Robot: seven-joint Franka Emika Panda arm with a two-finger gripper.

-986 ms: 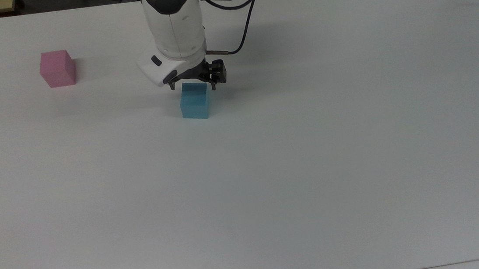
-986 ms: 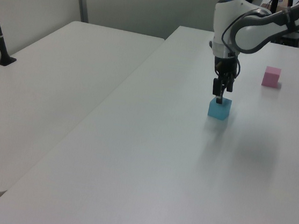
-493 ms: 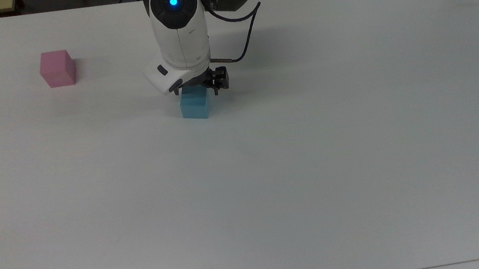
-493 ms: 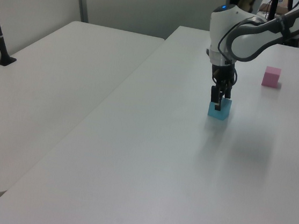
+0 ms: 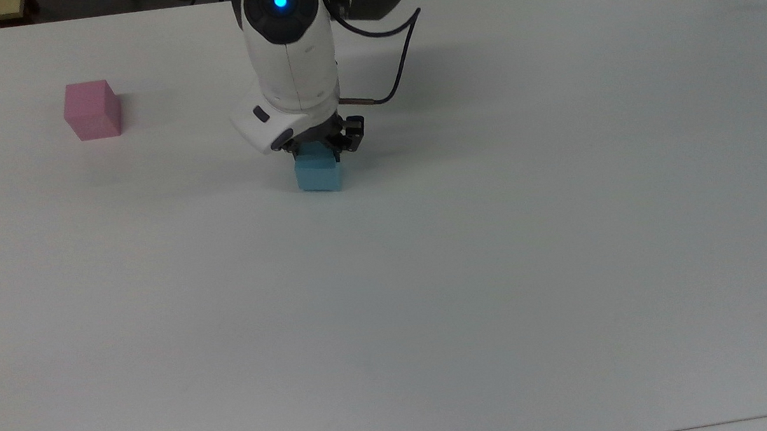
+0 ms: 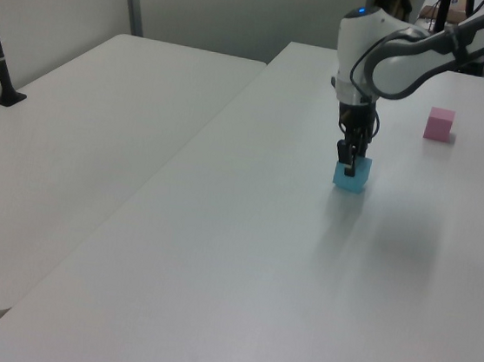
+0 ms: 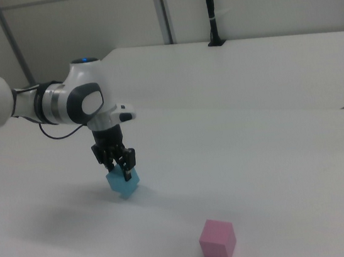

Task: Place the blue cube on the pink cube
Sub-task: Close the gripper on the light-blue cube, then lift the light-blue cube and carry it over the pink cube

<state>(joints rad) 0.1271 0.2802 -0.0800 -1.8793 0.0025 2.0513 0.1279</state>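
Top view, left to right: the pink cube (image 5: 92, 110) sits alone on the white table (image 5: 501, 267) near the top view's left edge, flat on its base, nothing touching it. Well apart, toward the centre, the blue cube (image 5: 319, 172) rests on the table with the gripper (image 5: 318, 150) lowered over its far upper part; the arm (image 5: 288, 49) stands above, a blue light lit on its housing. A black cable (image 5: 397, 59) loops off the arm's right side.

Left view: the gripper (image 6: 348, 165) points straight down onto the blue cube (image 6: 353, 176), dark fingers (image 6: 350, 164) against the cube's sides. The pink cube (image 6: 439, 124) lies beyond, toward the left view's right edge.

Right view: the gripper (image 7: 122, 171) holds the blue cube (image 7: 123, 183), jaws narrowed onto it; the cube appears slightly tilted. The pink cube (image 7: 217, 241) stands nearer the camera, lower right, apart from both
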